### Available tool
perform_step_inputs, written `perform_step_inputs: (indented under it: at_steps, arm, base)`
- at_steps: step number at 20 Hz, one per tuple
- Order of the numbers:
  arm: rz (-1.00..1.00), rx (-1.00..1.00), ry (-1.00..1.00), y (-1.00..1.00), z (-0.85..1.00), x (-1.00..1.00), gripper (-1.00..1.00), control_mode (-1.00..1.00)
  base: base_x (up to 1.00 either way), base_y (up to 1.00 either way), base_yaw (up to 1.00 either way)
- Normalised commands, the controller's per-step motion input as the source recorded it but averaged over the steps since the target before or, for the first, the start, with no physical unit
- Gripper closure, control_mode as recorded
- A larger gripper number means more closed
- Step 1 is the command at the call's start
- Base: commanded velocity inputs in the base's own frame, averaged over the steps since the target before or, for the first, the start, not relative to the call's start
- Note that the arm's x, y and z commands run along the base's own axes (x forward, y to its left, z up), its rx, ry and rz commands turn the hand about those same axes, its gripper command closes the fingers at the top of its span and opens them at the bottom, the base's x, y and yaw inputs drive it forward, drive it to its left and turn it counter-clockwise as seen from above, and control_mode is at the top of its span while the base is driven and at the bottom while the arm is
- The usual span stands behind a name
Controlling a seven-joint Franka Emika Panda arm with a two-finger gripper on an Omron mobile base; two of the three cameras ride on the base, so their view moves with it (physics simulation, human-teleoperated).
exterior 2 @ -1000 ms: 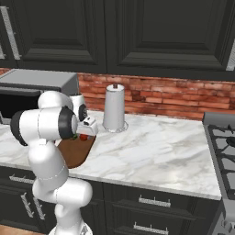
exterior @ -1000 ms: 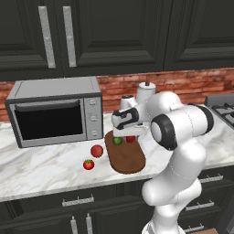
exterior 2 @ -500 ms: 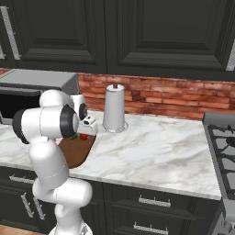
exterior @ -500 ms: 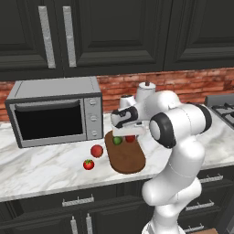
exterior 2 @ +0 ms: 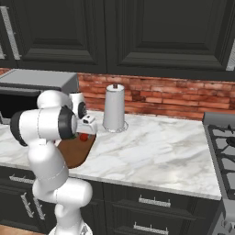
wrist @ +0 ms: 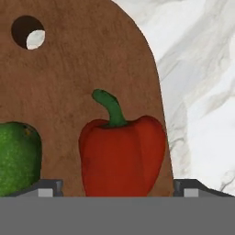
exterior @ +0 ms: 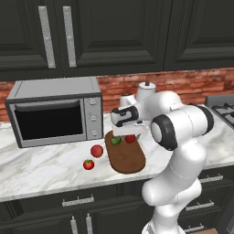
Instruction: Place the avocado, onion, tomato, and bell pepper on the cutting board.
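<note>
Bell pepper [wrist: 122,156], red with a curved green stem, lying on the cutting board [wrist: 78,78] directly between the two spread fingertips [wrist: 48,187] of the hand [wrist: 118,187], neither tip touching it. Hand standing wide, gripping nothing, hovering just above the board's far end in the left base view [exterior: 129,132]. Avocado [wrist: 17,158] resting on the board just beside the pepper, green and glossy, seen again as a small green ball [exterior: 116,140] next to the red pepper [exterior: 130,138] under the hand. Round hanging hole near one rounded end of the board, pale marble showing through it. Board [exterior: 125,157] lying flat on the marble desk [exterior: 41,167], long axis running from the wall toward the front edge. Off the board, to its left on the desk: a plain red ball [exterior: 96,151] near the board's edge, and a smaller tomato [exterior: 88,164] with a green top a little further forward. Microwave [exterior: 55,112] standing behind these against the brick wall. Paper towel holder [exterior 2: 114,108] upright on the desk behind the arm. Stove [exterior 2: 222,142] at the desk's right end.
</note>
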Motion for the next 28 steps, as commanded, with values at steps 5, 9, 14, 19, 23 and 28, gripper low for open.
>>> perform_step_inputs:
  at_steps: [5, 9, 14, 19, 23, 28]
  arm:
    - [0.04, 0.00, -0.01, 0.00, 0.34, -0.16, -1.00, -1.00]
    - [0.01, 0.00, -0.05, 0.00, 0.43, -0.15, -1.00, -1.00]
    - [0.00, 0.00, -0.03, 0.18, 0.37, -0.38, -1.00, -1.00]
    - [0.01, -0.01, 0.00, 0.56, 0.20, -0.39, -1.00, -1.00]
    - [0.03, -0.02, 0.00, 0.68, 0.04, -0.24, -1.00, -1.00]
    - [0.07, -0.01, 0.00, 0.73, 0.00, -0.07, -1.00, -1.00]
  base:
    - [0.00, 0.00, 0.00]
    - [0.00, 0.00, 0.00]
    - [0.00, 0.00, 0.00]
    - [0.00, 0.00, 0.00]
    - [0.00, 0.00, 0.00]
    - [0.00, 0.00, 0.00]
